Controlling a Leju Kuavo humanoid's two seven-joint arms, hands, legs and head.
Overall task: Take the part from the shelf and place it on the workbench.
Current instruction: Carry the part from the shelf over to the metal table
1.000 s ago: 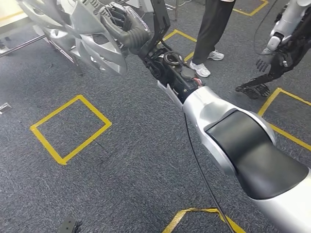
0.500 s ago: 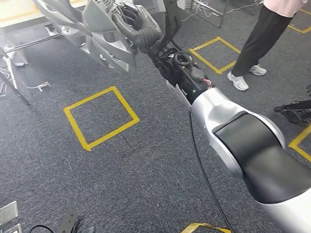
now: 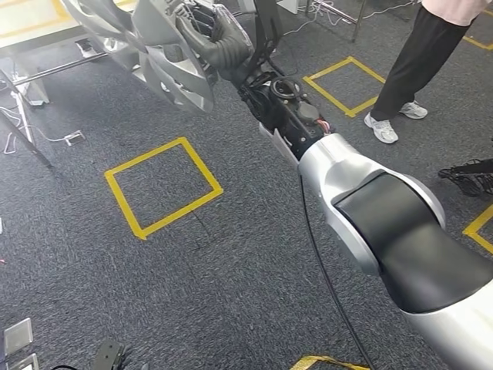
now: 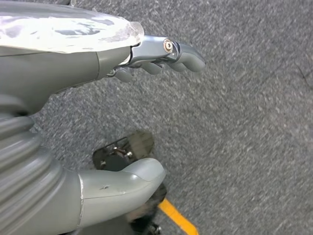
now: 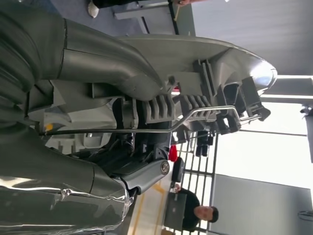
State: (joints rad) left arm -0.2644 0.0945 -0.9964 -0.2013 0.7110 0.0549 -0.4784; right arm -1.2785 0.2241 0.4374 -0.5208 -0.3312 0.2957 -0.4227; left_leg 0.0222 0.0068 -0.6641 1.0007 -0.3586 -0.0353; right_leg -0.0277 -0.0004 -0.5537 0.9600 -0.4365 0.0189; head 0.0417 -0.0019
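right hand (image 3: 218,42) grips ribbed silver plastic part (image 3: 174,69) | left hand (image 4: 110,117) spread, empty | grey carpet (image 3: 174,270)

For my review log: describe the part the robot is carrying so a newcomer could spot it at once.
Follow the silver right arm up from the head view's lower right to its dark right hand. The hand grips the part, a large silver-grey moulded shell with curved ribs, held above the carpet, unlike the flat yellow tape squares.

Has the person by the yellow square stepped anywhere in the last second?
No. The person's shoes stay beside the same yellow floor square; only the camera turned.
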